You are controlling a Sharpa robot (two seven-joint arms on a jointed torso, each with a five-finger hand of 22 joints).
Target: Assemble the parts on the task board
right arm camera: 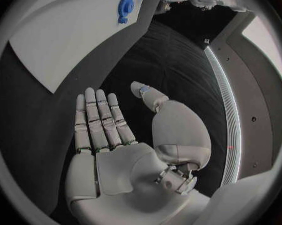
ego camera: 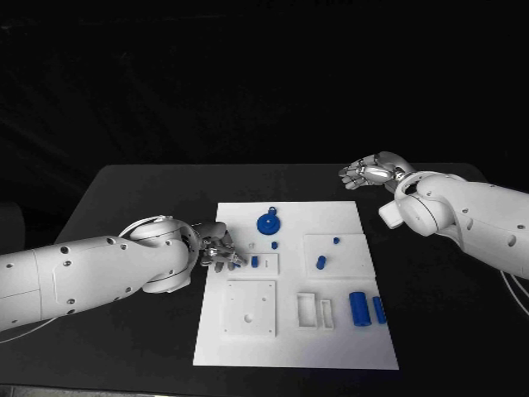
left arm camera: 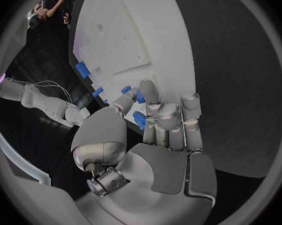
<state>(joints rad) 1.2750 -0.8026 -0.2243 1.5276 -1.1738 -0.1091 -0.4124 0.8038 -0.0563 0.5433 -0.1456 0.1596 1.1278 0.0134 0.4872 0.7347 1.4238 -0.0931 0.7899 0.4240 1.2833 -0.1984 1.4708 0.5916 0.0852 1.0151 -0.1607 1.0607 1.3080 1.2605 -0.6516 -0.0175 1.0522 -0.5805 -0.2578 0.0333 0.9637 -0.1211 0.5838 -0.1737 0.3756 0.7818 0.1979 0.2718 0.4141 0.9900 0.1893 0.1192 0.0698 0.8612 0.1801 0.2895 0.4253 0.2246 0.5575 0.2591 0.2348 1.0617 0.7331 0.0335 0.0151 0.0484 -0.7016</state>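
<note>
On the black tabletop lies the white task board, with most of the blue parts spread over it: a round disc near its far end, two cylinders toward its near right, and small pegs between. The left hand rests at the board's left edge with its fingers curled around a small blue part, so the step in hand looks like picking up or seating that piece; next it must be lined up with its socket and pressed in. The right hand hovers beyond the board's far right corner, fingers spread, holding nothing.
</note>
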